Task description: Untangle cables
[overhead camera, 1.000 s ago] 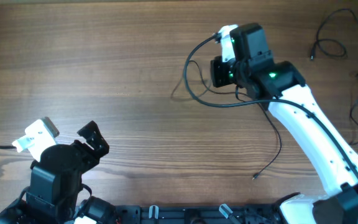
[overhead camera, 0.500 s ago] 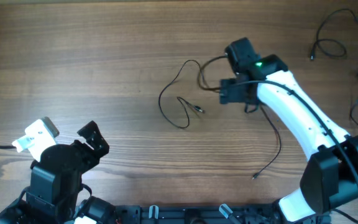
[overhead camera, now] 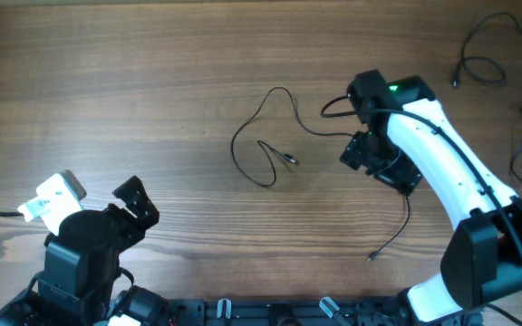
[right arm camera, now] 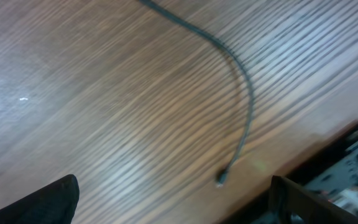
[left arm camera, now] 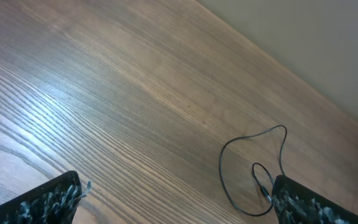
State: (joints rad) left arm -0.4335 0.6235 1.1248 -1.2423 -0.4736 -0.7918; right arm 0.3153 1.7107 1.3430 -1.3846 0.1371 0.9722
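Brown wooden bench (overhead camera: 107,72): one thin black looped cable (overhead camera: 287,158) lies centre, its other end trails below the right gripper (overhead camera: 362,152) (further black cables (overhead camera: 478,68) far right). Its jaws and the left gripper (overhead camera: 98,199) jaws gape wide, empty.

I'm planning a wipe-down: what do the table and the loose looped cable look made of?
Table: wood or wood-look laminate, brown with streaky grain and a soft sheen; which, I cannot tell. Cable: thin, black, matte, likely rubber or plastic sheathing, since it lies in limp curves; its plug end looks silvery, probably metal.

Cables (overhead camera: 288,159) obstruct centre and right; left table (overhead camera: 107,91) passable.
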